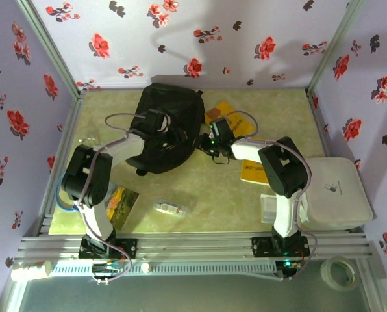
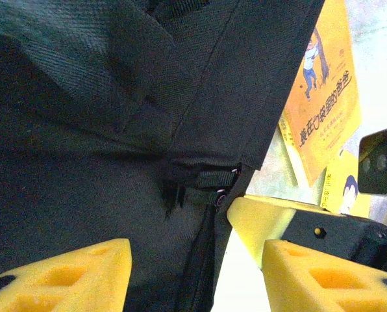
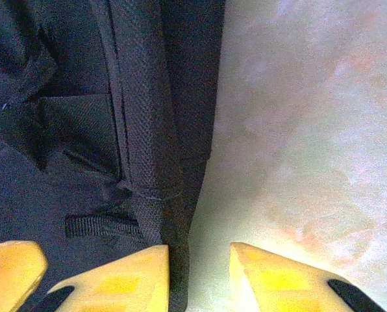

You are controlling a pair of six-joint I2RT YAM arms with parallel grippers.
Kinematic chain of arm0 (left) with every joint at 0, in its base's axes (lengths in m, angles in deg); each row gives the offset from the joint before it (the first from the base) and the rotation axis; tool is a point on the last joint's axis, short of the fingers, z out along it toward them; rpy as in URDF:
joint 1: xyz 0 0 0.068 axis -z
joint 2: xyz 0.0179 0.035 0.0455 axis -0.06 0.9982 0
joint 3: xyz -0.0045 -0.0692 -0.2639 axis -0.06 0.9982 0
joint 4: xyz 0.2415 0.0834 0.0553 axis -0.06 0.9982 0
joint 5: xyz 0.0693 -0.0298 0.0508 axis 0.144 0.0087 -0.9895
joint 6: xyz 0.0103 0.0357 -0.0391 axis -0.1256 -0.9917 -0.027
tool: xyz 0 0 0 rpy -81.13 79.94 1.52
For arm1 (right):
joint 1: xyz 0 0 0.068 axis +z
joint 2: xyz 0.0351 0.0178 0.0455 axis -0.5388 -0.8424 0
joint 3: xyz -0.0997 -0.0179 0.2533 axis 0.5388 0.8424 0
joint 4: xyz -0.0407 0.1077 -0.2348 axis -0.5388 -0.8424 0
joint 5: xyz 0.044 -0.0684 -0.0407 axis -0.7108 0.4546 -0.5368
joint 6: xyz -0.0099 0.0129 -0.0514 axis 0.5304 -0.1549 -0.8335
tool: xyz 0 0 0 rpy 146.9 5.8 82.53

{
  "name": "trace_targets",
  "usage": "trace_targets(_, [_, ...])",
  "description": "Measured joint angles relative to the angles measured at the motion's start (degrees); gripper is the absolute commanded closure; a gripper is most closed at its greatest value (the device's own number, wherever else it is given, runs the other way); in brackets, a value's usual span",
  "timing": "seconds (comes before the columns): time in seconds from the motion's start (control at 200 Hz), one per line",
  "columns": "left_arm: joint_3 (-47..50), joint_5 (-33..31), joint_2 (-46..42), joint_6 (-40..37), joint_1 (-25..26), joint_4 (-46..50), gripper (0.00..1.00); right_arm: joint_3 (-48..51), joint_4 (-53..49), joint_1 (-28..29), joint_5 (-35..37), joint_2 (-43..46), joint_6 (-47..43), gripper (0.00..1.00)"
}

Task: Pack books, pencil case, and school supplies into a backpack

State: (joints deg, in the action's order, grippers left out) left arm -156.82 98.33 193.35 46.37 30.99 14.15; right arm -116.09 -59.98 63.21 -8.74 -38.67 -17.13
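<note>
Pencil case [image 1: 171, 208]: lies flat on the table [image 1: 213, 195], between the two arm bases, long axis left to right, well apart from both grippers
Blue book [image 1: 121, 201]: flat beside the left arm's base, untouched
Near yellow book [image 1: 253, 170]: partly under the right arm, right of the bag
Right gripper [image 3: 200, 276]: at the backpack's right-hand edge; jaws fairly close but apart, with the bag's webbed edge against one pad and bare table showing in the rest of the gap; nothing clamped yet
Left gripper [image 2: 193, 276]: low over the bag's middle; jaws wide apart, black fabric and a zip seam running between them, no pinch to be seen
Backpack [image 1: 167, 127]: lying flat mid-table, long axis running away from the arms, leaning slightly right at its far end
Far yellow book [image 1: 227, 112]: just beyond the bag's right side, behind the right gripper
Deciding relation: the bag's edge runs lengthwise through both gaps, so each arm likely need only squeeze to grip it
Step judged: taking hold of the bag to open it; nothing packed yet
</note>
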Motion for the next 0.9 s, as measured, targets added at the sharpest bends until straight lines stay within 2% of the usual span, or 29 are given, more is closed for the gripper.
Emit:
trace_targets(0.225, [-5.22, 0.59, 5.53, 1.38, 0.81, 0.46, 0.6, 0.96, 2.25, -0.35, -0.98, -0.22, 0.96, 0.73])
trace_targets(0.355, [-6.75, 0.66, 8.02, 1.51, 0.81, 0.81, 0.6, 1.27, 3.23, -0.37, -1.31, -0.7, 1.4, 0.74])
trace_targets(0.405, [-6.95, 0.66, 8.44, 1.51, 0.81, 1.01, 0.6, 1.27, 3.48, -0.37, -1.46, -0.87, 1.55, 0.73])
trace_targets(0.635, [-8.02, 0.66, 9.2, 1.68, 0.85, 2.29, 0.75, 1.6, 4.31, -0.37, -1.7, -1.01, 1.57, 0.75])
trace_targets(0.9, [-8.55, 0.68, 9.18, 1.42, 1.18, 3.74, 0.79, 1.7, 4.52, -0.37, -1.73, -1.01, 1.6, 0.75])
